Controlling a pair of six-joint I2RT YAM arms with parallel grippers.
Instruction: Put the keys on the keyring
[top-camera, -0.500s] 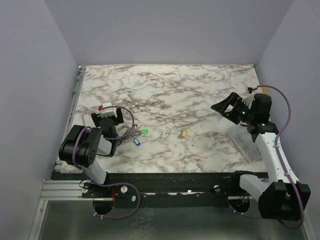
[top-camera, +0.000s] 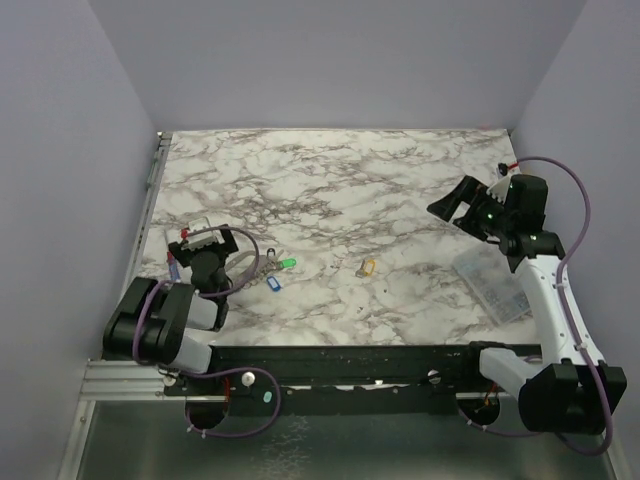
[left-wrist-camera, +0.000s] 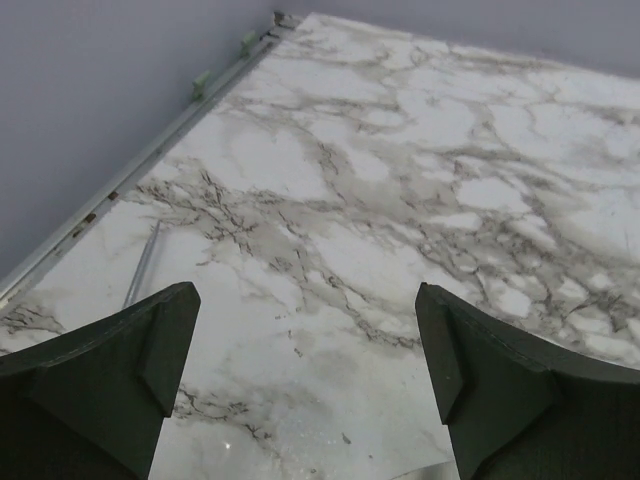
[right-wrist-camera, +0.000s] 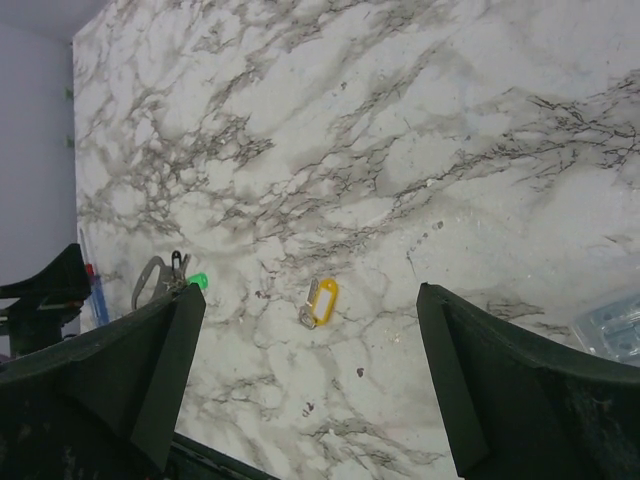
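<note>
Both empty. Left gripper (left-wrist-camera: 305, 300) has its fingers spread wide with only bare marble-pattern tabletop (left-wrist-camera: 400, 150) between them. Right gripper (top-camera: 448, 200) is also spread, raised well to the right of the ring.

Landmark is the keyring with its grey fabric strap loop (top-camera: 254, 268), lying flat near the left arm.
- green-tagged tiny key (top-camera: 288, 264): just beside the ring's right end. Can't tell if it's touching or already threaded.
- black-tagged tiny key: right by the green one.
- blue-tagged tiny key (top-camera: 275, 283): just on the near side of the ring, apart from the green one.
- yellow-tagged tiny key (right-wrist-camera: 322, 302): well right of the ring, alone on the marble.

My read on the step: approach, nothing on the ring for sure yet. The left wrist camera looks past the ring to the far-left corner, so re-aim it before descending. The left arm should pin the ring by its far end and leave the opening free. The right arm takes the yellow key by its plastic tag, not the blade. These are thin flat parts, so expect them to slide on marble. Come straight down and close slowly.

Count:
- 4 keys
- 1 ring
- 1 thin red-and-blue stick (top-camera: 172, 265), left of the ring
- 1 clear plastic box (top-camera: 490, 285), far right of the ring
- 2 grippers
</note>
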